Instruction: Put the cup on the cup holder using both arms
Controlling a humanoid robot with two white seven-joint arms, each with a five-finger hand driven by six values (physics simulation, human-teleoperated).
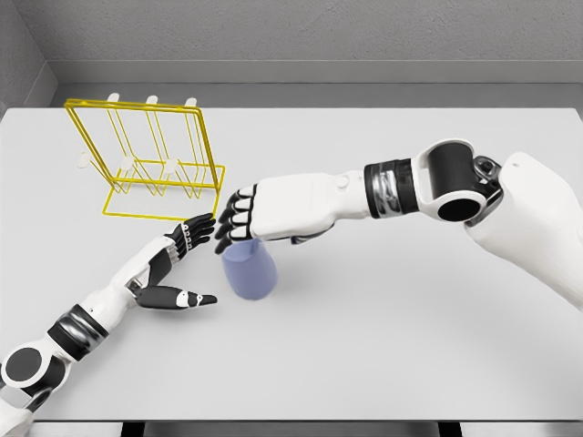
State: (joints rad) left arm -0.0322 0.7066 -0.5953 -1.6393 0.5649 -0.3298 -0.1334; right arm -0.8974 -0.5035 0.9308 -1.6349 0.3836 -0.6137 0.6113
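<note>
The right robot hand covers the upturned base of the bluish cup at the frame's centre, its opening face down, and whether the fingertips actually touch it cannot be told. The right arm runs out of the picture at the right edge, the left arm at the lower left corner. The worktop ends just above the bottom edge. The pegs on the yellow cup holder, upper left, are plainly visible.

White table filled most of the view, spreading under and beyond both hands. Behind its far edge ran a dark grey floor strip, then a grey wall. Another grey wall stood far left. Light was even, shadows soft.
</note>
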